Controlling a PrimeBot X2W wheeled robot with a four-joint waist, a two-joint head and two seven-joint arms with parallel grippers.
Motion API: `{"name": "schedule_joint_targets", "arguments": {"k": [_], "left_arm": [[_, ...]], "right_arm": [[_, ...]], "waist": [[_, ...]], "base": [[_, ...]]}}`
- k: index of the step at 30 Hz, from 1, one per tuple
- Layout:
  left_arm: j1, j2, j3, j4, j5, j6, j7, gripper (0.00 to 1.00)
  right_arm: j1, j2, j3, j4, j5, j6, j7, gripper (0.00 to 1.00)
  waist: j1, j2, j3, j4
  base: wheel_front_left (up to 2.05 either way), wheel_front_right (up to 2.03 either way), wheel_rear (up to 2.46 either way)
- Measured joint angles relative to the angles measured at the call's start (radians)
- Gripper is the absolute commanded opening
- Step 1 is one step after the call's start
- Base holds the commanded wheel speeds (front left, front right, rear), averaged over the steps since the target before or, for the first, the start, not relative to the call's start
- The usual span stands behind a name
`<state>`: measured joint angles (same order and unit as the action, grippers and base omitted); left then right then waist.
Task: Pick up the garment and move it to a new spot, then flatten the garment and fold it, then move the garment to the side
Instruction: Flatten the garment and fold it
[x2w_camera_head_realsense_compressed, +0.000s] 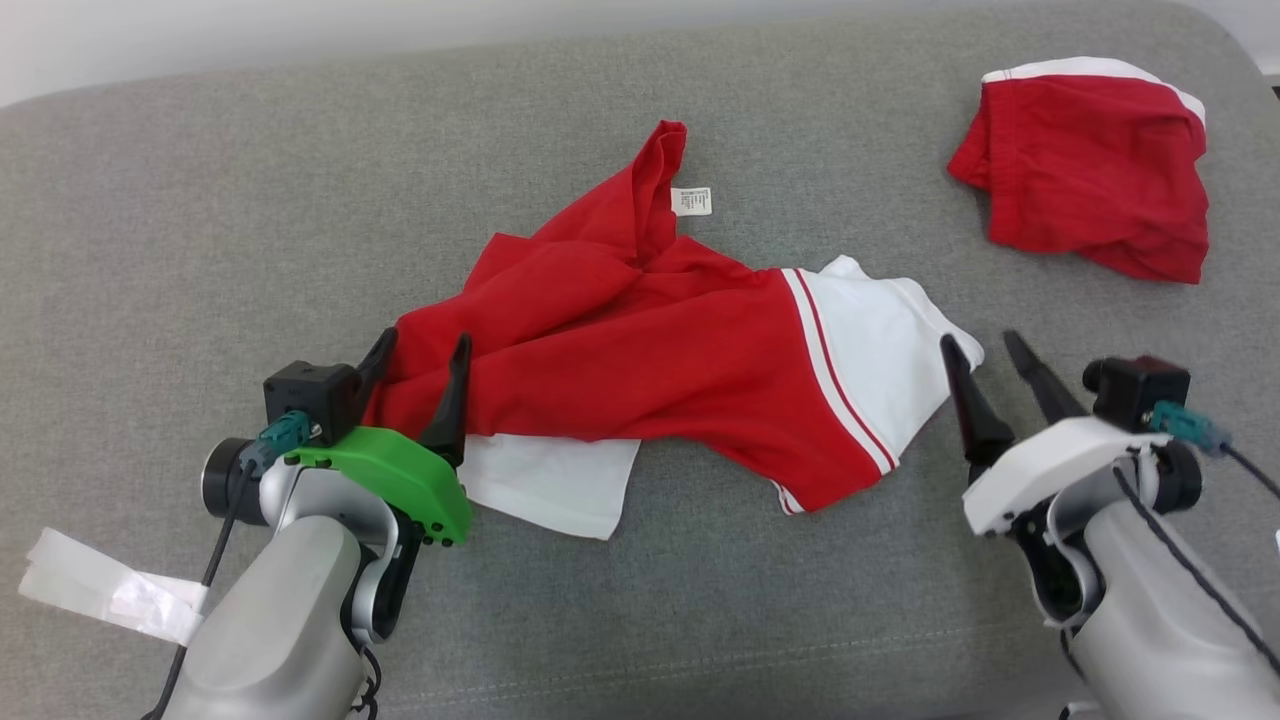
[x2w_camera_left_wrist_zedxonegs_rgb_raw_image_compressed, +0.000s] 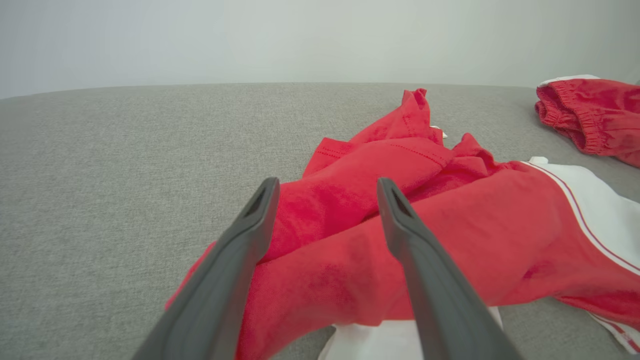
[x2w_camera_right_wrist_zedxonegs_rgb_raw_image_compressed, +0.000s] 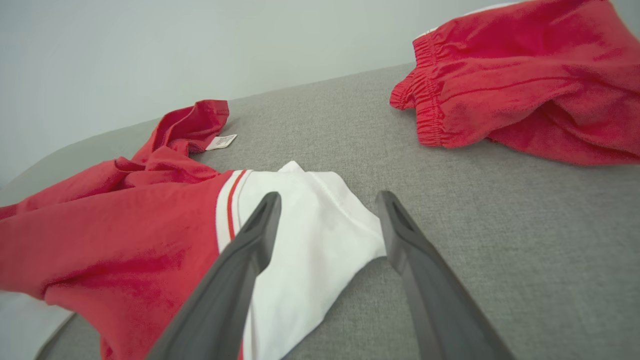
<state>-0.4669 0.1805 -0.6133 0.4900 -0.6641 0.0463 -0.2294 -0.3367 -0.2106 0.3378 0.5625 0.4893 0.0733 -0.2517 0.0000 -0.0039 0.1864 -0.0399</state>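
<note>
The garment (x2w_camera_head_realsense_compressed: 640, 350) is a red shirt with white sleeves and white-striped trim, lying crumpled in the middle of the grey cushion. A small white label shows near its upper tip. My left gripper (x2w_camera_head_realsense_compressed: 418, 352) stands open at the garment's left end, fingers apart above the red cloth (x2w_camera_left_wrist_zedxonegs_rgb_raw_image_compressed: 350, 210). My right gripper (x2w_camera_head_realsense_compressed: 985, 345) is open just right of the white sleeve (x2w_camera_right_wrist_zedxonegs_rgb_raw_image_compressed: 310, 235), and its fingers straddle the sleeve's corner without holding it.
A second red garment (x2w_camera_head_realsense_compressed: 1090, 165) with a white edge lies bunched at the far right (x2w_camera_right_wrist_zedxonegs_rgb_raw_image_compressed: 520, 80). A strip of white tape (x2w_camera_head_realsense_compressed: 105, 590) lies at the lower left. The grey cushion (x2w_camera_head_realsense_compressed: 200, 250) stretches wide on the left and along the front.
</note>
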Motion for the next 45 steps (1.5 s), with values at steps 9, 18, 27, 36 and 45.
{"name": "schedule_joint_targets", "arguments": {"k": [9,18,27,36,45], "left_arm": [[0.039,-0.011,-0.041,-0.024,0.008,-0.011,-0.002,1.00],[0.056,-0.017,-0.049,-0.027,0.008,-0.011,-0.002,1.00],[0.056,-0.017,-0.051,-0.043,0.009,-0.011,-0.002,1.00],[0.057,-0.016,-0.059,-0.047,0.011,-0.011,-0.002,1.00],[0.057,-0.017,-0.060,-0.049,0.011,-0.011,-0.002,1.00]], "right_arm": [[0.087,0.104,-0.018,0.009,0.162,0.033,0.001,1.00],[0.138,0.120,-0.003,-0.026,0.262,0.041,0.061,1.00],[0.162,0.141,0.005,-0.024,0.370,0.045,0.143,1.00],[0.176,0.146,-0.019,-0.038,0.481,0.050,0.202,1.00],[0.157,0.150,-0.005,-0.045,0.508,0.050,0.243,0.00]], "waist": [[0.0000,0.0000,-0.007,0.002],[0.0000,0.0000,-0.007,-0.006],[0.0000,0.0000,-0.010,-0.012],[0.0000,0.0000,-0.009,0.002],[0.0000,0.0000,-0.013,0.010]], "base": [[0.00,0.00,0.00],[0.00,0.00,0.00],[0.00,0.00,0.00],[0.00,0.00,0.00],[0.00,0.00,0.00]]}}
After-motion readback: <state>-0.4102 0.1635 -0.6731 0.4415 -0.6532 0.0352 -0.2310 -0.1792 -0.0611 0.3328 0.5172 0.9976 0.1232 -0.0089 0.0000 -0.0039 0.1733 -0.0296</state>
